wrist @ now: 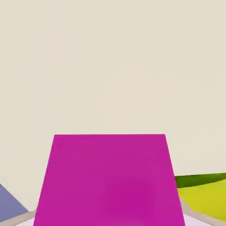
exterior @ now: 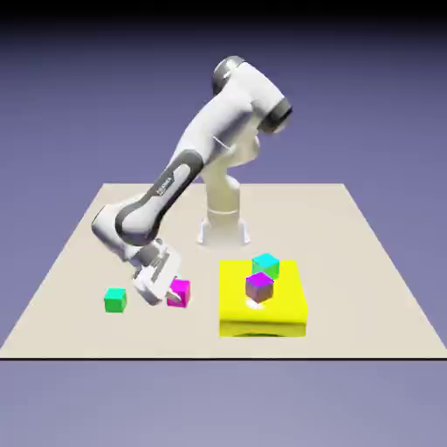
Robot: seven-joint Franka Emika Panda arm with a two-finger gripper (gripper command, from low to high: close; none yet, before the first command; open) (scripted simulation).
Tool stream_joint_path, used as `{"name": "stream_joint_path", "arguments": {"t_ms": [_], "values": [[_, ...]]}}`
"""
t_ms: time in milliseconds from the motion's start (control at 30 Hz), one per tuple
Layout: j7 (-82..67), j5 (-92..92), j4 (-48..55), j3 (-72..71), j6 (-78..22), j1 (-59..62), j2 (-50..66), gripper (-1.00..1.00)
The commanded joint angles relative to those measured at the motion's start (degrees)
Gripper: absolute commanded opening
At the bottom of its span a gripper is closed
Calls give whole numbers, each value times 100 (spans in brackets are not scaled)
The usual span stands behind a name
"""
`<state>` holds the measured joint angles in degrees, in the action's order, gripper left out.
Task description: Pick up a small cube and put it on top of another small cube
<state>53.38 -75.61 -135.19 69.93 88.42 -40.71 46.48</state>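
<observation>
Your gripper, lower left of frame, sits clamped on the magenta cube: likely light, rigid, smooth-faced. Keep hold across opposite flat sides, mid-height.

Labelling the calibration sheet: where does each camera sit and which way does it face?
Exterior view: fixed, across the table and above, facing the arm; shows the whole arm, the end effector at the pink cube, the green cube, and a yellow block carrying two more cubes.
Hand view: on the hand, looking along the end effector; the pink cube fills the bottom and hides the fingertips.
Shared: the pink cube, the table top, the yellow block.
</observation>
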Motion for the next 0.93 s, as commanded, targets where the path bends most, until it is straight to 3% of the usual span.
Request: {"name": "stream_joint_path", "arguments": {"t_ms": [0,567,767,800,900], "values": [[-158,78,64,165,-246,-208,193,-100],[-2840,1208,1153,2974,-4405,-3738,3463,-100],[-2820,617,427,2559,-4242,-4534,3925,-100],[-2820,617,426,2559,-4242,-4534,3925,100],[-2881,959,841,2837,-4410,-4169,3737,100]]}}
